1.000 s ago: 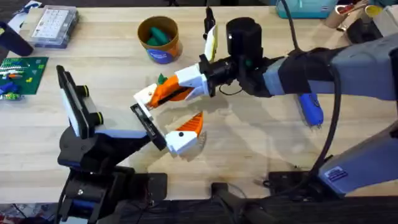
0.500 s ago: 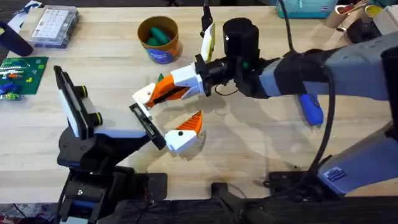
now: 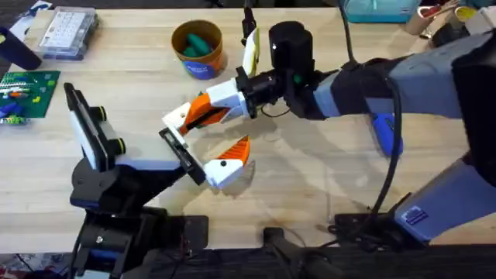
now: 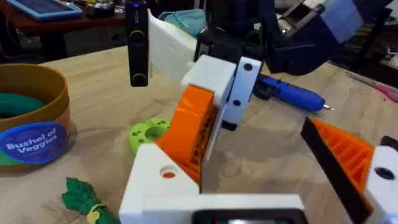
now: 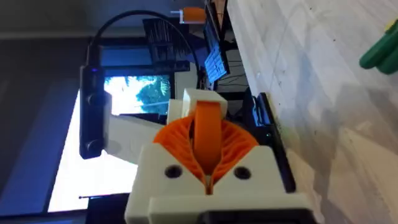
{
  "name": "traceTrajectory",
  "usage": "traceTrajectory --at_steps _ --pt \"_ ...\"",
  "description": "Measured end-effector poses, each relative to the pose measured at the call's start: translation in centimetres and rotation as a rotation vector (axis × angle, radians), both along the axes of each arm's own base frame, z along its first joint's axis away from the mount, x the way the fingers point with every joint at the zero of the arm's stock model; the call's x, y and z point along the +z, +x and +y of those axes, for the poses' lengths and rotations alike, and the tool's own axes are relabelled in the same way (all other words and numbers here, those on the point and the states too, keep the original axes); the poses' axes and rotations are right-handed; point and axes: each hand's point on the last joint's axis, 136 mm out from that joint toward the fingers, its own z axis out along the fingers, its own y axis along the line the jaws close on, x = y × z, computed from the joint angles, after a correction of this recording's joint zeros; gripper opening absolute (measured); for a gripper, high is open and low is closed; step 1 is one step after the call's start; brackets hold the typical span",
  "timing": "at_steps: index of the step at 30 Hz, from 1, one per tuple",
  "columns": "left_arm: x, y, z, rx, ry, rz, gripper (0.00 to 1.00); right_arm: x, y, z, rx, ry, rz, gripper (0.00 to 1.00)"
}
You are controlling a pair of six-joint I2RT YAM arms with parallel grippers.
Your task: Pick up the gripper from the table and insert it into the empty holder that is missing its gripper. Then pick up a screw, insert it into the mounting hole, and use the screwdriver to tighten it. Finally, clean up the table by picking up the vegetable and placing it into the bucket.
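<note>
My right gripper (image 3: 199,113) reaches in from the right and is shut on the loose gripper (image 5: 208,134), an orange ribbed finger with a white end. It holds that piece against the white empty holder (image 4: 168,177) at the open end of my left gripper (image 3: 203,151), whose other orange finger (image 4: 348,155) stands well apart. The blue screwdriver (image 3: 385,133) lies on the table under the right arm. The yellow-orange bucket (image 3: 198,62) stands at the back with a green piece inside. A leafy green vegetable (image 4: 84,199) lies on the table close to the bucket (image 4: 34,130).
A lime-green ring (image 4: 148,132) lies on the wood between the bucket and the held piece. A clear compartment box (image 3: 68,31) and a green board (image 3: 27,89) sit at the far left. Bare table (image 3: 310,178) lies at the front right.
The right arm has shifted left with the orange piece in its grip, bringing it nearer the holder. The left arm has edged slightly left.
</note>
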Motion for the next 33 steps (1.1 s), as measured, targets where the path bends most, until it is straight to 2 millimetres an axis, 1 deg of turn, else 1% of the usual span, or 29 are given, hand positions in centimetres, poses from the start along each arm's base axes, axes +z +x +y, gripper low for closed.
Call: traceTrajectory --at_steps 8,9,11,12,16,24,28,30,32,33 --pt "0.0 0.0 0.0 0.000 0.000 0.000 0.987 0.0 0.0 0.0 0.000 0.000 0.000 0.013" --pt "0.0 0.0 0.0 0.000 0.000 0.000 0.987 0.0 0.0 0.0 0.000 -0.001 0.002 0.043" --pt "0.0 0.0 0.0 0.001 0.001 -0.002 0.987 -0.1 -0.1 0.0 0.003 -0.001 0.000 0.190" --pt "0.0 0.0 0.0 0.002 0.003 -0.005 0.987 -0.5 -0.2 0.1 0.009 -0.009 0.011 0.331" --pt "0.0 0.0 0.0 0.001 0.006 -0.010 0.987 -1.0 -0.4 0.1 0.018 -0.016 0.024 0.521" --pt "0.2 -0.1 -0.1 -0.007 0.018 -0.039 0.987 -0.7 -0.6 0.2 0.041 0.012 0.002 0.661" --pt "0.3 -0.4 -0.3 -0.030 0.022 -0.047 0.987 -0.5 -0.9 0.1 0.062 0.026 0.000 0.799" --pt "0.2 -1.3 -1.0 -0.088 0.018 -0.043 0.986 -0.4 -1.1 0.1 0.070 0.030 -0.001 0.865" --pt "0.2 -1.8 -1.4 -0.123 0.016 -0.042 0.986 -0.3 -1.3 0.1 0.081 0.031 0.007 0.976" --pt "0.2 -1.9 -1.4 -0.132 0.016 -0.041 0.986 -0.3 -1.3 0.0 0.083 0.031 0.009 0.989"
